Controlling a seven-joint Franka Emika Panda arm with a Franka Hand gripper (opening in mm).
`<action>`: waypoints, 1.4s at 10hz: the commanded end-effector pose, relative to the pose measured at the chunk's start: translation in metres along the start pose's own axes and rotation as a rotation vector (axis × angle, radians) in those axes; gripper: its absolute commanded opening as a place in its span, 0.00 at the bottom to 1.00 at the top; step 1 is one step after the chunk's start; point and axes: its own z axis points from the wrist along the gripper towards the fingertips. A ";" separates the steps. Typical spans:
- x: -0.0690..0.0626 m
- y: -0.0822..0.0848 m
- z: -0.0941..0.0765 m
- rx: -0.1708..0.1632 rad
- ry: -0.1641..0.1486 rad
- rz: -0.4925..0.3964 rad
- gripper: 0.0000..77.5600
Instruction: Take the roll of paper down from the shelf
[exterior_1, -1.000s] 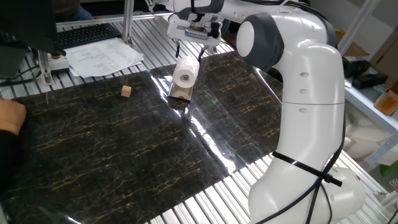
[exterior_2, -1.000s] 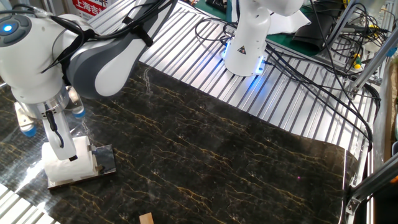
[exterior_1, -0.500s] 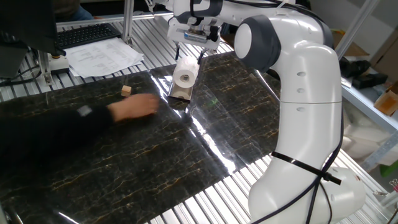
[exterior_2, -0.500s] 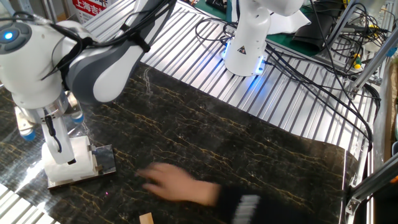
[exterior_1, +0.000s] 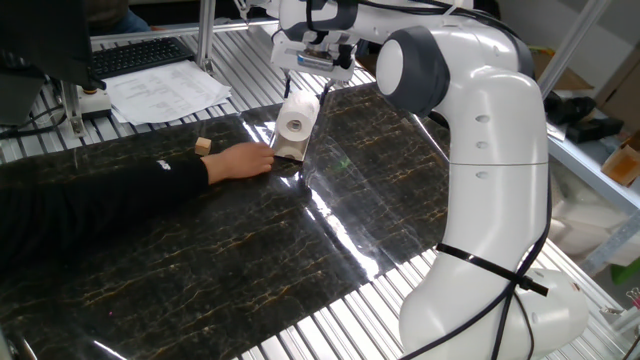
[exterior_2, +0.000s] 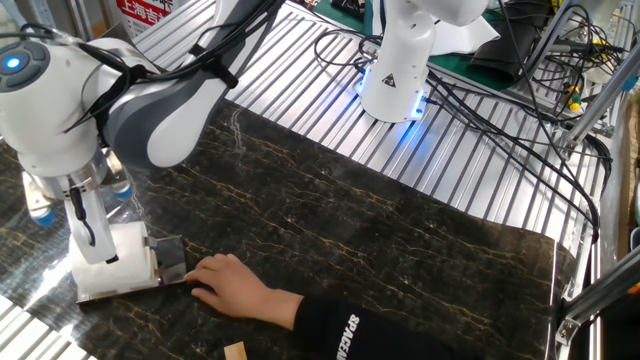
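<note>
The roll of paper (exterior_1: 297, 117) is white with a hollow core and lies on its side on the shelf (exterior_1: 289, 151), a small light-wood stand on the dark marbled mat. In the other fixed view the roll (exterior_2: 118, 256) sits on the pale base (exterior_2: 128, 289) beside its dark flat part. My gripper (exterior_1: 306, 84) comes down from above, with one finger on each side of the roll's far end, open around it. One finger (exterior_2: 86, 215) shows in front of the roll. The roll still rests on the shelf.
A person's hand (exterior_1: 243, 160) in a black sleeve reaches in from the left and presses on the shelf's near edge; it also shows in the other fixed view (exterior_2: 232, 286). A tiny wooden cube (exterior_1: 203, 146) lies left of the shelf. Printed sheets (exterior_1: 165, 92) and a keyboard lie behind the mat.
A person's hand has reached in across the mat and now rests on the shelf. My gripper has shifted slightly down and away from the post, still at the roll.
</note>
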 end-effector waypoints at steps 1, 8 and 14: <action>0.001 -0.003 0.001 0.002 -0.006 0.025 1.00; 0.003 -0.001 0.015 -0.007 -0.013 0.080 1.00; 0.003 0.000 0.025 -0.013 -0.021 0.099 1.00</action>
